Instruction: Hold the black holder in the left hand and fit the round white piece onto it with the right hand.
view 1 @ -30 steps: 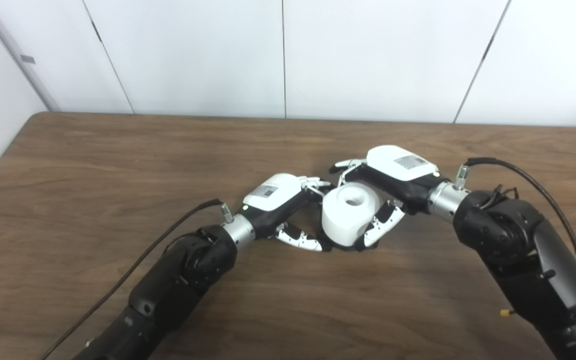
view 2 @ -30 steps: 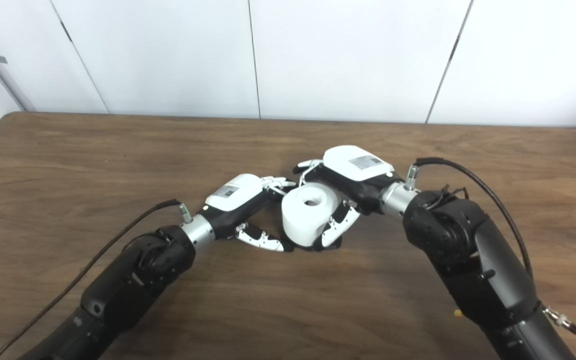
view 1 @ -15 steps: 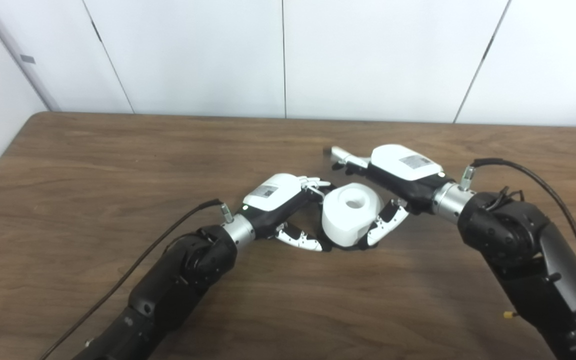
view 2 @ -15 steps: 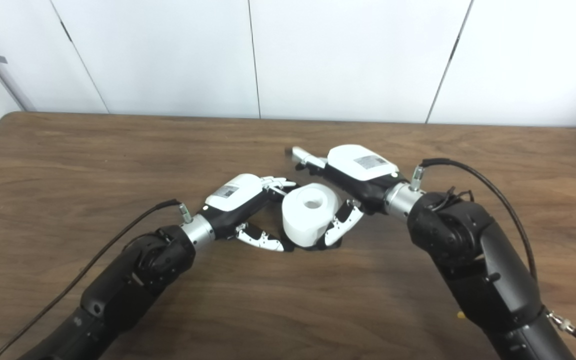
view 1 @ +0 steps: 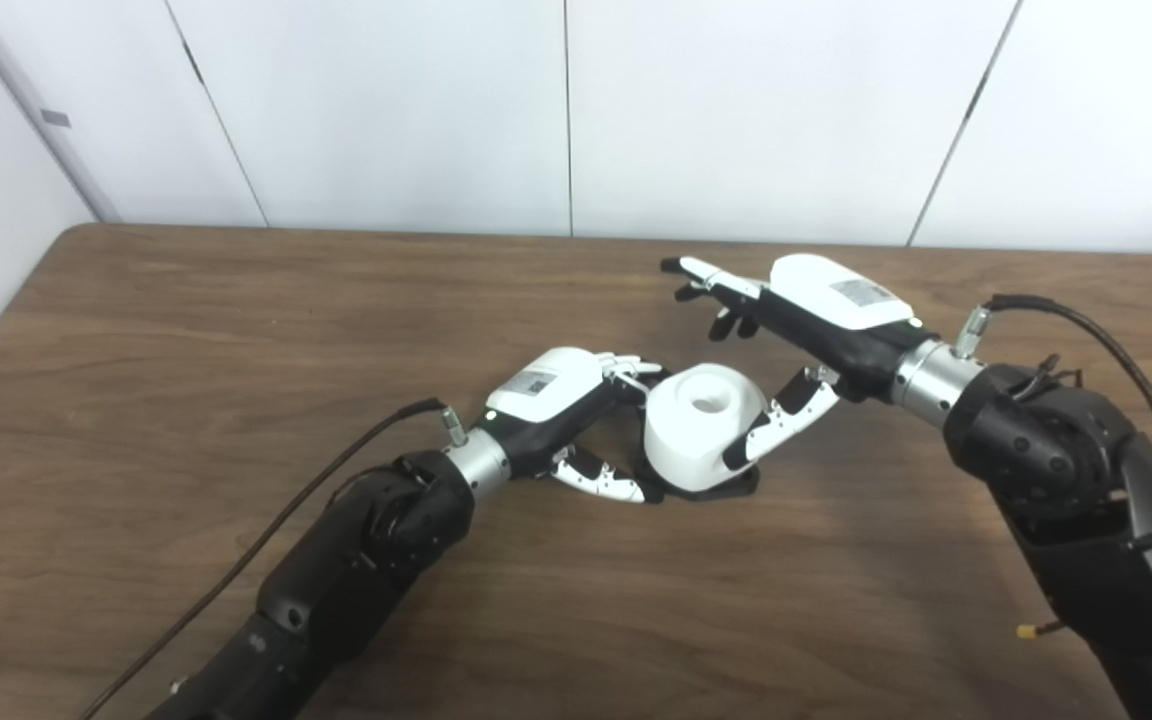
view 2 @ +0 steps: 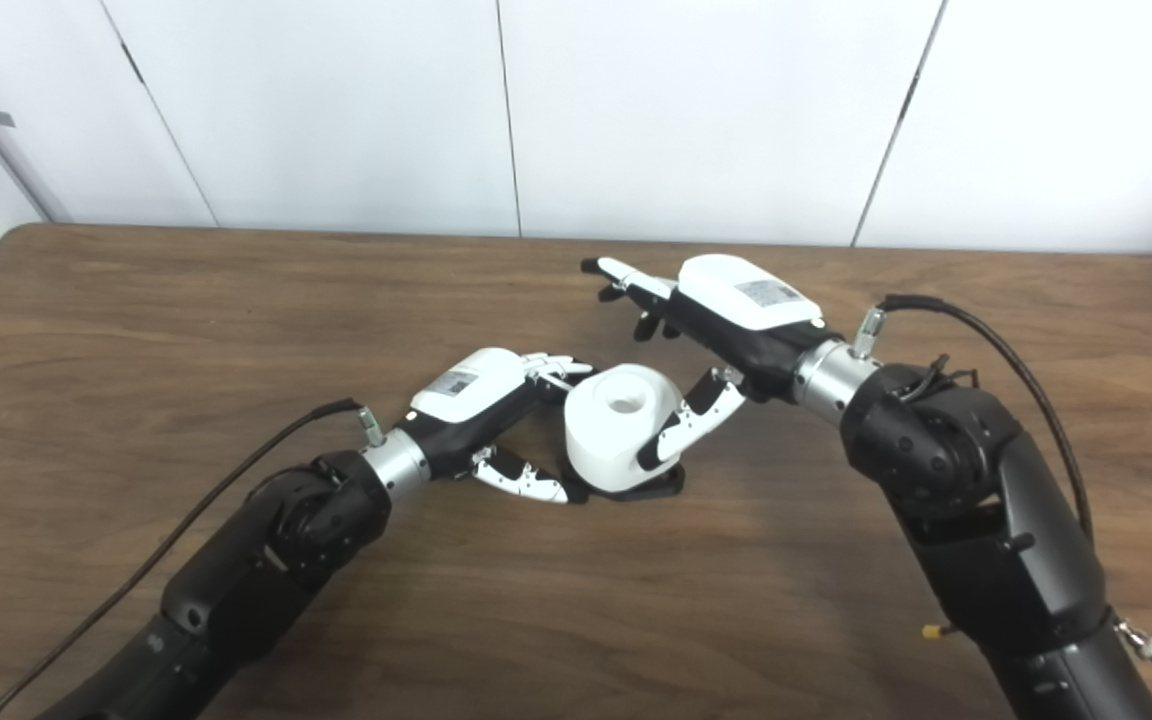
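Observation:
The round white piece point(view 1: 698, 428), a short cylinder with a hole in its top, sits upright on the black holder point(view 2: 654, 489), of which only a dark edge shows at its base on the table. My left hand point(view 1: 564, 402) is closed around the left side of this stack, fingers behind and thumb in front, low at the holder. My right hand point(view 1: 804, 325) is raised to the right of the piece and open, its fingers point(view 1: 706, 272) stretched out past and above it. Its thumb point(view 2: 686, 425) hangs in front of the piece's right side; contact cannot be told.
The brown wooden table point(view 1: 236, 330) runs to a white panelled wall at the back. Black cables trail from both wrists, one across the table at the left point(view 1: 336, 470).
My right hand has let go of the white piece, spread its fingers and risen up and to the right. The piece, the holder and my left hand have stayed in place.

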